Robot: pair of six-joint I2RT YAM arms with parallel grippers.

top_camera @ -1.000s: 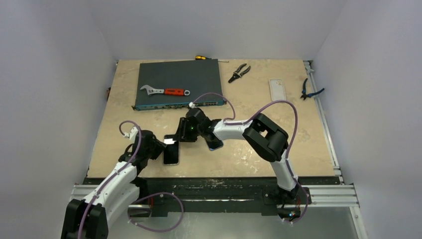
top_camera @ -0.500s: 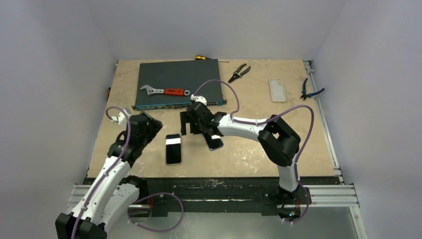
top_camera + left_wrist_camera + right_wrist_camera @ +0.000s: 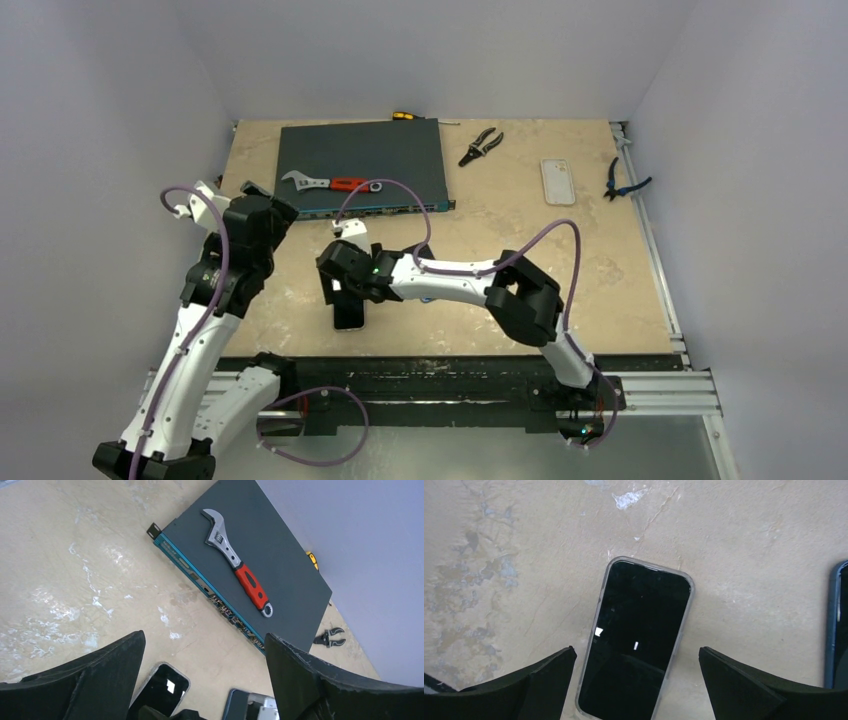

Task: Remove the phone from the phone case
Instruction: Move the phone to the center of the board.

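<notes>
The phone (image 3: pixel 636 640) is lying flat, screen up, on the counter (image 3: pixel 499 555), sitting in a clear case (image 3: pixel 685 587) whose rim is showing around the glass. It is likely behaving as a stiff, slick, breakable slab in a bendy shell, so pinching across the long edges looks best. The right tool (image 3: pixel 638 677) is hovering wide open above it. The left tool (image 3: pixel 205 672) is also gaping wide, empty and well apart. The right wrist view is showing that rim, while the top view is mostly hiding it beneath the arm.
</notes>
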